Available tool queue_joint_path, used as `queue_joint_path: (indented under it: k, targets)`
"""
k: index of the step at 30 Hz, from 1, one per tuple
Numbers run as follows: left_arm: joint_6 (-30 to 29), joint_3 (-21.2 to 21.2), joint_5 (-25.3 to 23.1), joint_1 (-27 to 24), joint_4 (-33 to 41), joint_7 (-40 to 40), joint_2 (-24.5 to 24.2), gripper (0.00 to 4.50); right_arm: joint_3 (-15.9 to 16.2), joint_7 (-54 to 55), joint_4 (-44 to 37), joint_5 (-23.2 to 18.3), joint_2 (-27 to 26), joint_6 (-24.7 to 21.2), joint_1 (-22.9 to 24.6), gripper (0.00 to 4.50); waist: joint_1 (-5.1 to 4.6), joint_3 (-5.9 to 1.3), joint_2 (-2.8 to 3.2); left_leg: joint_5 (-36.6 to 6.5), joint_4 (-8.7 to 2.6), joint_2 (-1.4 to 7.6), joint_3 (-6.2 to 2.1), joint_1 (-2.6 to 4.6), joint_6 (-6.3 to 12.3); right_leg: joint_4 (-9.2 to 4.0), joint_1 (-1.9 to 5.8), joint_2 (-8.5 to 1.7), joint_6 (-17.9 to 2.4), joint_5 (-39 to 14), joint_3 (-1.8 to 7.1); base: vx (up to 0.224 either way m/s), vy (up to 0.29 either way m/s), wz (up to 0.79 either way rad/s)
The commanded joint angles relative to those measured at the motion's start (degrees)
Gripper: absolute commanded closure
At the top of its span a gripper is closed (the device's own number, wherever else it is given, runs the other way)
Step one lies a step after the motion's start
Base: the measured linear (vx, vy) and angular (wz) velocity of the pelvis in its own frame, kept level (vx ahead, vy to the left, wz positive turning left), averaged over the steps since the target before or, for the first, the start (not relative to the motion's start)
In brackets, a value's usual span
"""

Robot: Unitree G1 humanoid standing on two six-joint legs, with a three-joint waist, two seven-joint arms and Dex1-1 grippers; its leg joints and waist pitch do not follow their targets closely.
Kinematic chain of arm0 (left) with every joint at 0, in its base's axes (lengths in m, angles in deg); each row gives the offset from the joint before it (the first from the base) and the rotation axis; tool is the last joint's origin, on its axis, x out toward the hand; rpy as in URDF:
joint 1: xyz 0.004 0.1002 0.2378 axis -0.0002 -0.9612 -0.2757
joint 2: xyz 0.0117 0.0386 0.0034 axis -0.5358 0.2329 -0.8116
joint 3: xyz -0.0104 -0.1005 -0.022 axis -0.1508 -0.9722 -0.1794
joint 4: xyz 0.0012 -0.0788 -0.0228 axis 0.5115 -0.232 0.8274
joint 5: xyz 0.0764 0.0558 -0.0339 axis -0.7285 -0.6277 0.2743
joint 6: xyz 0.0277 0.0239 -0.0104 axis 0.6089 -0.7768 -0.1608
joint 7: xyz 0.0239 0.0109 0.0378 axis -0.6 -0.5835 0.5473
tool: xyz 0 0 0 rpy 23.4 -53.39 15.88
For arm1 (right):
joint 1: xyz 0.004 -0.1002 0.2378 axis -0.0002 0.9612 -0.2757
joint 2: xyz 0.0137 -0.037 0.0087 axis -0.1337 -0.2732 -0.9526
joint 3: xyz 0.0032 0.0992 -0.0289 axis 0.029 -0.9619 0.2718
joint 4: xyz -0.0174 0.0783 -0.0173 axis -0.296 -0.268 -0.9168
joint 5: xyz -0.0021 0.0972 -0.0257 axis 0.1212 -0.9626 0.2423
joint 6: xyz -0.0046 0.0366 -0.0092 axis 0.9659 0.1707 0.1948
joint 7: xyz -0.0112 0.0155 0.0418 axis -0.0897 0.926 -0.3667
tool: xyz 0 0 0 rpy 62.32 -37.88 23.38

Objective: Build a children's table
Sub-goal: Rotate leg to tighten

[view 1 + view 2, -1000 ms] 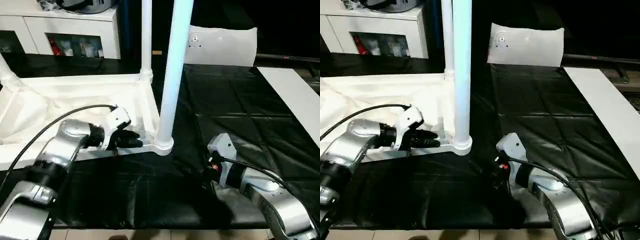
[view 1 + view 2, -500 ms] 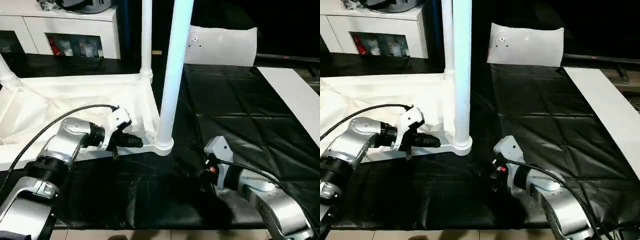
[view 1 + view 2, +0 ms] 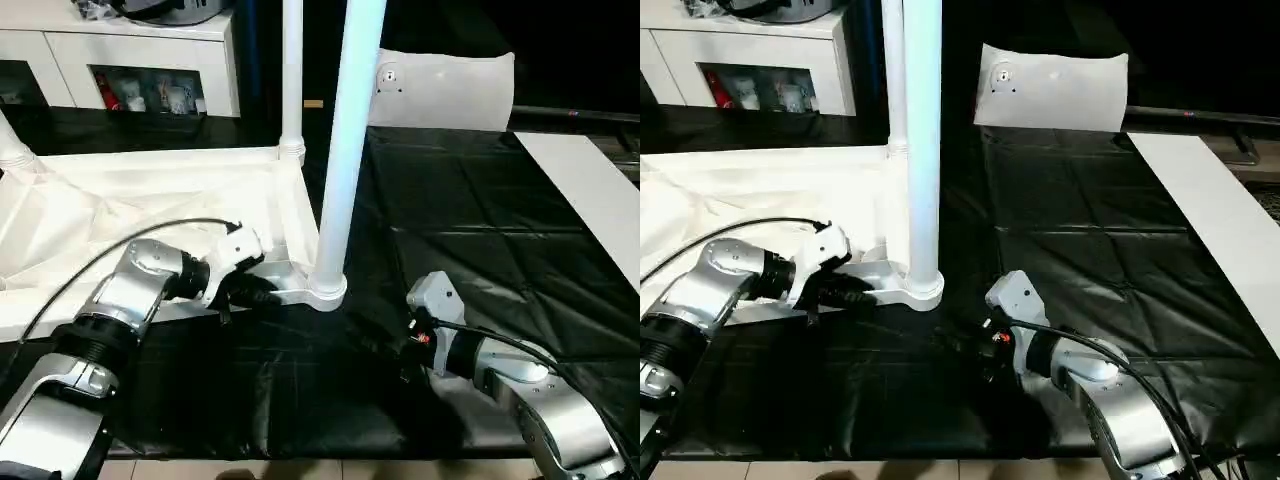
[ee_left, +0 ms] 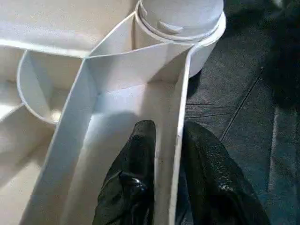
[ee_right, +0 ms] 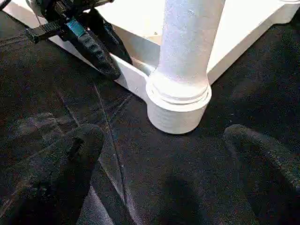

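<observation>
the children's table [image 3: 150,190] lies upside down on the left part of the black-covered work table [image 3: 480,220], its legs standing upward. the left gripper [image 4: 166,178] straddles the thin near rim of the tabletop, one finger inside the rim and one outside, just left of the near right leg [image 3: 340,150] in its corner socket. the right gripper [image 5: 164,154] hovers with its fingers [image 5: 70,159] spread wide, near that socket on its right side, holding nothing.
</observation>
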Motion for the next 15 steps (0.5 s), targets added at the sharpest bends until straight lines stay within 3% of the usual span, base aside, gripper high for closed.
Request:
queue_joint_path:
  k: [1,10,15]
  targets:
    - [0.89,0.1,-0.71,0.54,-0.46,0.36,-0.04,3.63,0.42,0.15,0.78,0.19,0.09,0.32,-0.84,0.0,0.21,-2.54,0.8,-6.01,-4.76,4.42,-1.29,-0.16,0.57,-4.33,2.05,-7.7,-12.76,-1.07,3.85,0.0,0.0,0.0]
    - [8.57,-1.32,-0.48,0.26,-2.14,1.87,1.36,4.31,0.25,0.35,0.75,0.71,0.07,0.44,-1.31,0.0,0.33,-2.52,0.68,-6.5,-4.84,4.49,-1.28,-0.16,0.35,-4.42,2.01,-7.74,-12.28,-2.18,3.94,0.0,0.0,0.0]
    - [10.87,-0.93,-0.67,-0.46,-2.05,1.08,1.46,4.47,-0.1,0.54,0.75,0.69,0.02,0.98,-1.61,0.0,0.27,-3.2,0.43,0.05,-4.09,4.13,-1.13,-0.74,2.05,-3.15,2.31,-7.5,-12.79,10.42,3.77,0.0,0.0,0.0]
